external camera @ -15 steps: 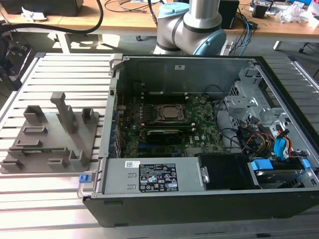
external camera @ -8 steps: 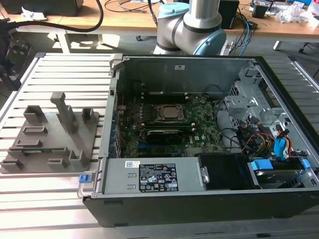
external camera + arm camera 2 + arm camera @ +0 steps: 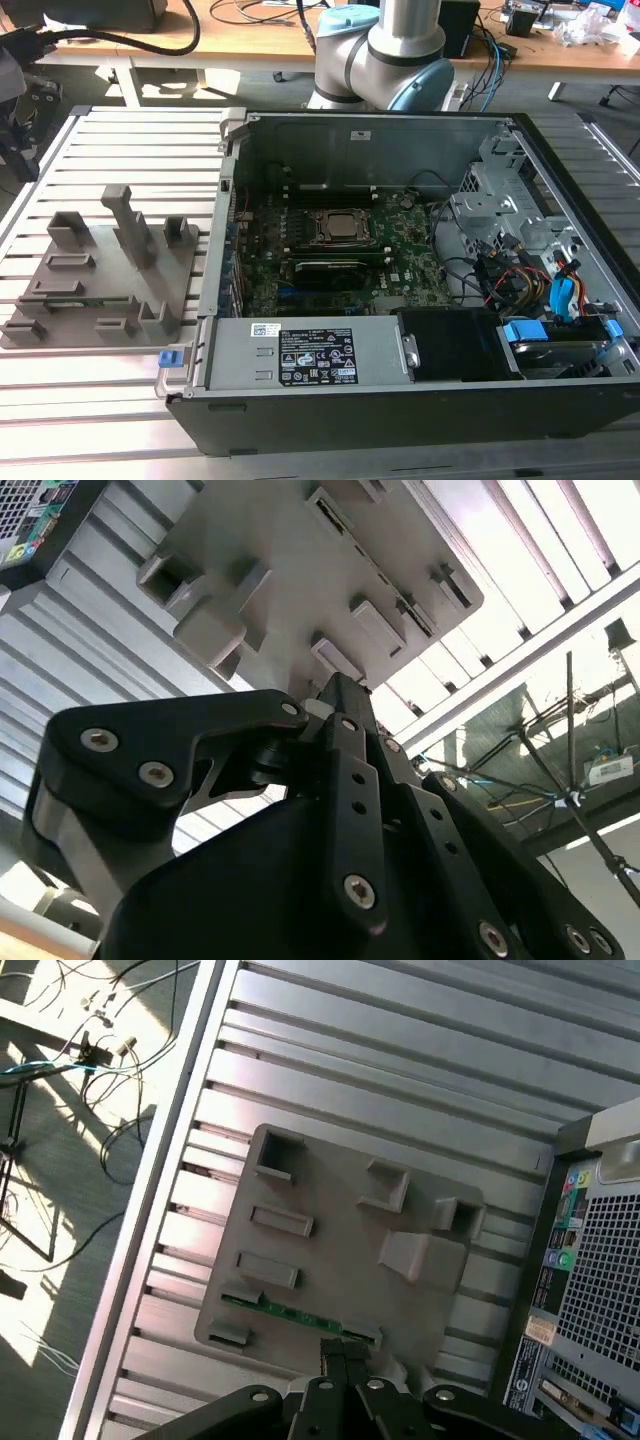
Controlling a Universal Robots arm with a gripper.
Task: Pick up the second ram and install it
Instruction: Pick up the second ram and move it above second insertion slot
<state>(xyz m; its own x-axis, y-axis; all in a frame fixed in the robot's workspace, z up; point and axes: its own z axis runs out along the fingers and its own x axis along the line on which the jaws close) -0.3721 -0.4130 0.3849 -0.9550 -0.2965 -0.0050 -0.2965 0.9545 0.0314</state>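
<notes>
The second ram is a thin green strip lying in a slot along one edge of the grey holder tray. My gripper hangs well above that edge of the tray, near one end of the strip, with its black fingers drawn together and nothing between them. In the second wrist view the gripper points at the tray. In the exterior view the tray lies at the left, beside the open computer case with its green motherboard.
The tray rests on a ribbed aluminium table. The case's side wall stands close beside the tray. Inside the case are the CPU socket, a drive cage and loose cables. The arm's base stands behind the case.
</notes>
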